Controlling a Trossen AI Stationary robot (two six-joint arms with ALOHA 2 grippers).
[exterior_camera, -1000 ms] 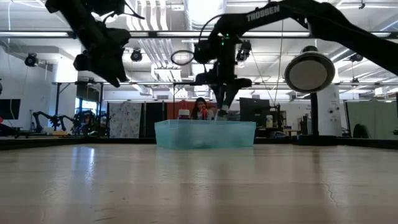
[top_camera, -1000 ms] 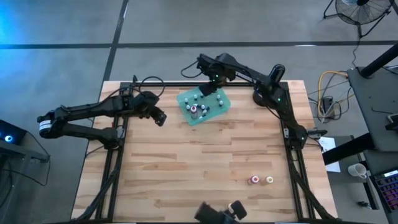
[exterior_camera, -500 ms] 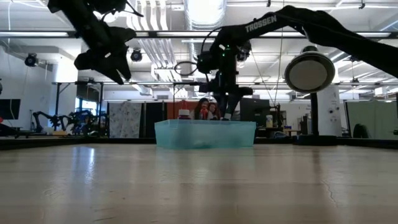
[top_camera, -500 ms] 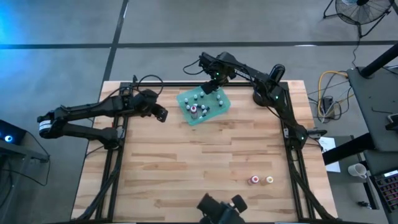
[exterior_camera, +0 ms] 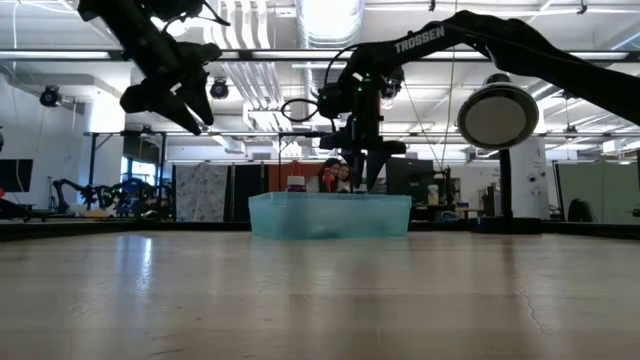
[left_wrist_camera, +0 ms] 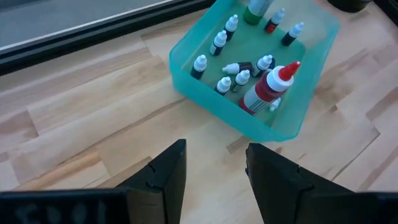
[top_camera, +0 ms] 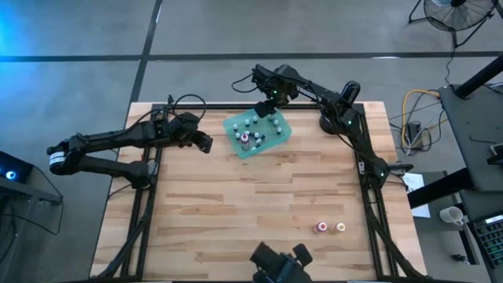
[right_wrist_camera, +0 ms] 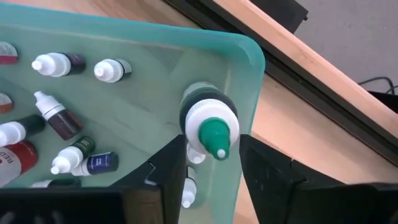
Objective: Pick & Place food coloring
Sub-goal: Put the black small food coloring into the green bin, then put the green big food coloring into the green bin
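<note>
Translucent teal plastic tray (left_wrist_camera: 292, 118), matt pale wood table (top_camera: 236, 212)

The left gripper (left_wrist_camera: 214, 171) hangs over the wooden table (left_wrist_camera: 93, 124), and its two dark fingers (left_wrist_camera: 168, 174) have a gap between them with nothing inside. Past the fingers sits a teal tray (left_wrist_camera: 205, 65) full of little white-capped bottles (left_wrist_camera: 200, 65), most standing up and some lying down. A bigger red bottle (left_wrist_camera: 267, 90) with a red tip stands among them.
</note>
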